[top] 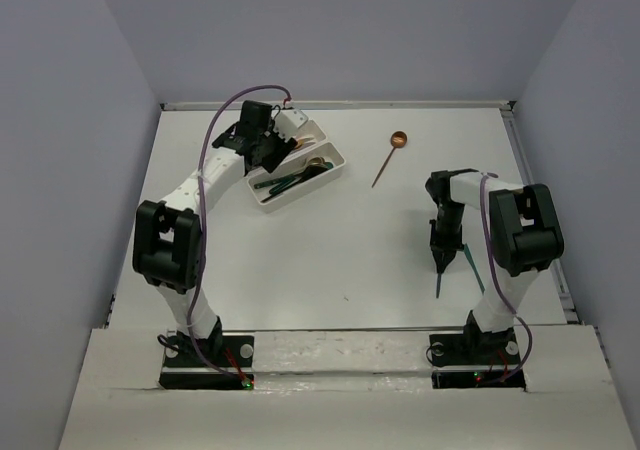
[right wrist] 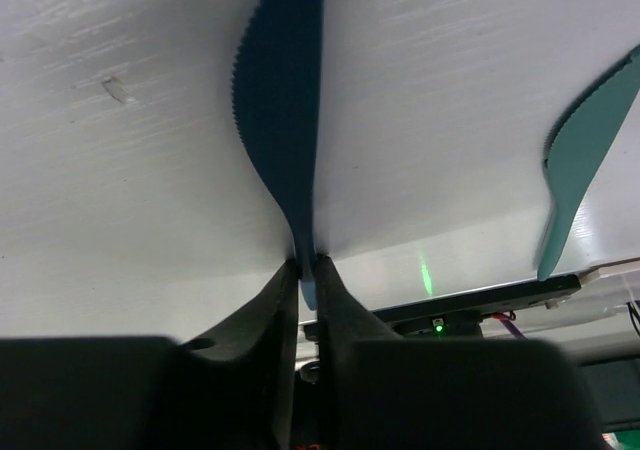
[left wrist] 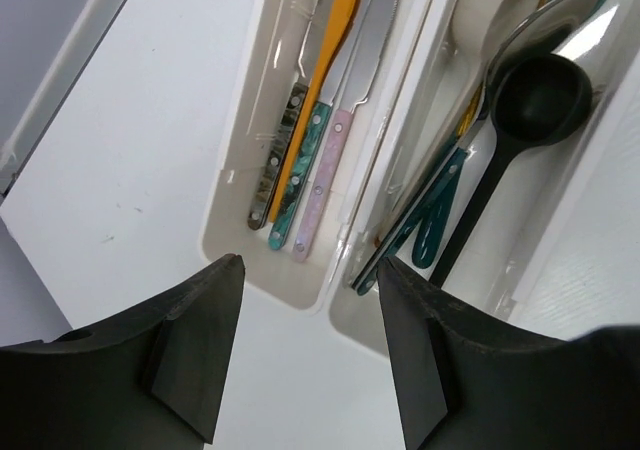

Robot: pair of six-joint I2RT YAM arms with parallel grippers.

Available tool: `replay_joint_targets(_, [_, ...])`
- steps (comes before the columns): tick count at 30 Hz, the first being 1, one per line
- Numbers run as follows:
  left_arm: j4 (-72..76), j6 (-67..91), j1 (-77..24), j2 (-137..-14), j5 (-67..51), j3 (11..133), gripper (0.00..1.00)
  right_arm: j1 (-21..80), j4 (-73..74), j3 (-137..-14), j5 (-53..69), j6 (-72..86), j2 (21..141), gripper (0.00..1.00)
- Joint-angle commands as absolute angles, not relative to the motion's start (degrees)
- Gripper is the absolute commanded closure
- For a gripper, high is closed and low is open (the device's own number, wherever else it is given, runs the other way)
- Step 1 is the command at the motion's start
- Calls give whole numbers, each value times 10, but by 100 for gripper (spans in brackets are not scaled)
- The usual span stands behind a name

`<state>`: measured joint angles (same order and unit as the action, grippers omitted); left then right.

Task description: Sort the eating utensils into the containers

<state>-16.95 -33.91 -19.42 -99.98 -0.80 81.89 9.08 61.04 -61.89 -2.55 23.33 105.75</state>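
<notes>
Two white containers stand side by side at the back left. One container [left wrist: 238, 160] [top: 318, 128] holds knives, among them an orange-handled knife [left wrist: 330, 40] and a teal-handled knife [left wrist: 300, 175]. The other container [left wrist: 520, 270] [top: 336, 169] holds spoons, including a black spoon [left wrist: 540, 100] and a cream spoon [left wrist: 497, 10]. My left gripper [left wrist: 310, 265] [top: 262, 146] hovers open over their near ends, holding nothing. My right gripper [right wrist: 307, 265] [top: 439, 257] is shut on the handle of a blue knife [right wrist: 285, 100] [top: 439, 282], low at the table. A teal knife [right wrist: 585, 145] [top: 473, 268] lies beside it.
A copper spoon [top: 391, 156] lies alone on the table at the back centre-right. The table's right edge rail [top: 535, 200] runs close behind the right arm. White walls enclose the table on three sides.
</notes>
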Motion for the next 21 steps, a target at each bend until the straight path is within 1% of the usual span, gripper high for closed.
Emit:
replay_joint_targets(1, [-170,-338,-173,-973,7,831,32,93,476,-609,-63,239,1081,99])
replay_joint_targets(7, [-187,-339,-165,-969,7,846,31,93,457,-614,-85,238,1054,100])
replay_joint_targets(9, [-194,-338,-165,-969,3,851,31,93,435,-614,-82,235,1025,100])
replay_joint_targets(10, [-203,-333,-165,-969,3,857,31,93,426,-614,-80,235,988,100])
replay_joint_targets(14, [-234,-315,-165,-974,-56,886,32,93,393,-636,-61,236,913,100])
replay_joint_targets(18, [-283,-294,-172,-980,-117,946,32,107,372,-699,-34,229,871,100])
replay_joint_targets(21, [-335,-284,-185,-990,-184,1033,32,134,356,-786,-26,236,867,100])
